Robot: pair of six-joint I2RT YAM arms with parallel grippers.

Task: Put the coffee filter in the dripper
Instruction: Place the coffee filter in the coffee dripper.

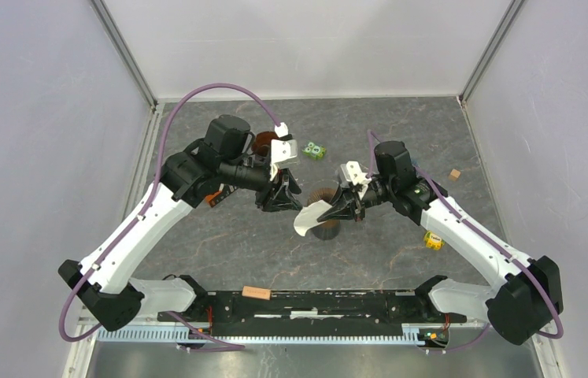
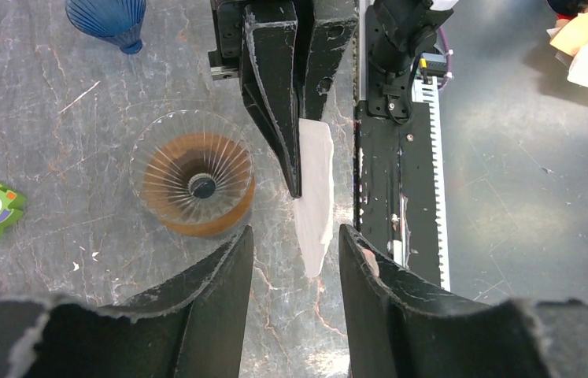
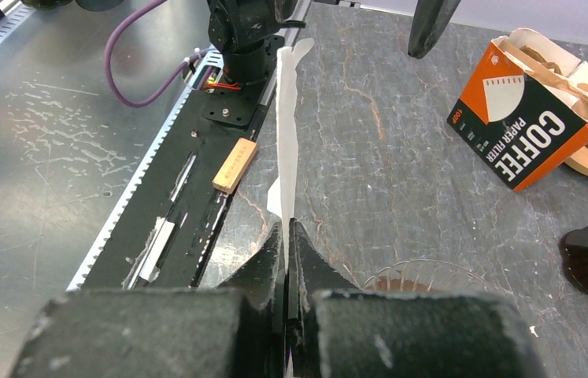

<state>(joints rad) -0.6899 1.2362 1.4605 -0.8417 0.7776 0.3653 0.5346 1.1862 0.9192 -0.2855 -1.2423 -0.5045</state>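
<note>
While the right gripper [image 3: 289, 236] clamps its closed fingers on the flat, folded white paper coffee filter [image 2: 316, 189], the carrying step is in hand: in the left wrist view the filter hangs at 3 o'clock of the clear ribbed glass dripper [image 2: 194, 175], not in it. The left gripper [image 2: 294, 236] stands parted, holding nothing. Next, I judge, the filter needs spreading and lowering over the mouth. Only the left wrist view shows that mouth whole; the right wrist view shows the orange cardboard filter box [image 3: 523, 118] at 2 o'clock.
</note>
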